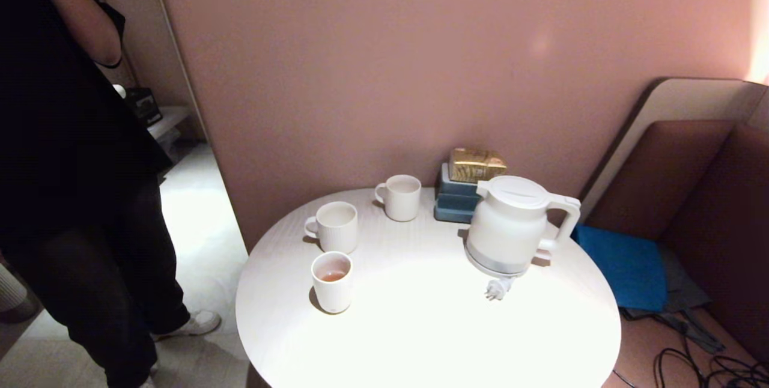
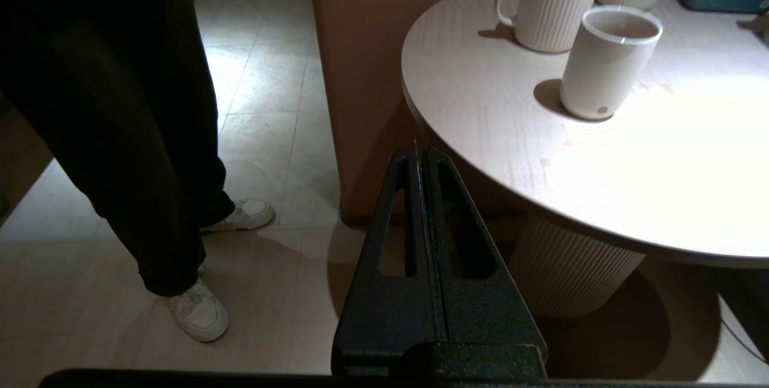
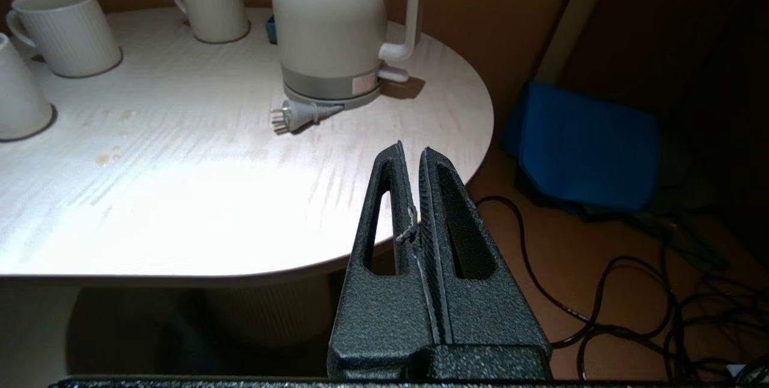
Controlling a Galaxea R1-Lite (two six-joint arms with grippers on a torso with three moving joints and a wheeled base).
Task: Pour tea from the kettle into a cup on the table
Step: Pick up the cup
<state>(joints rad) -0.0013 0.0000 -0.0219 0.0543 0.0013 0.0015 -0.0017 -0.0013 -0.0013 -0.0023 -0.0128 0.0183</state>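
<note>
Head view, counter: round white counter (image 1: pixel 420 328), its far edge against a pink wall.
Head view, kettle: white kettle (image 1: pixel 510 226) upright on its base near the right edge, handle toward the right, loose plug (image 1: pixel 497 289) lying on the counter just in front of it.
Head view, cups: handleless cup (image 1: pixel 332 281) near the left edge holds a little reddish-brown tea (image 1: pixel 331 276); two ribbed mugs behind it, one (image 1: pixel 334 227) close by, one (image 1: pixel 399 197) toward the far edge (contents not readable).
Head view, extras: blue boxes (image 1: pixel 455 202) with a gold pack (image 1: pixel 476 164) on top, at the far edge behind the kettle; person in dark clothes (image 1: pixel 72 166) standing off the left side.
Left wrist view: left gripper (image 2: pixel 420 149) below the counter's left edge, jaws pressed together, holding nothing.
Right wrist view: right gripper (image 3: pixel 411 152) off the counter's near right edge, jaws pressed together, empty; well apart from the kettle.
</note>
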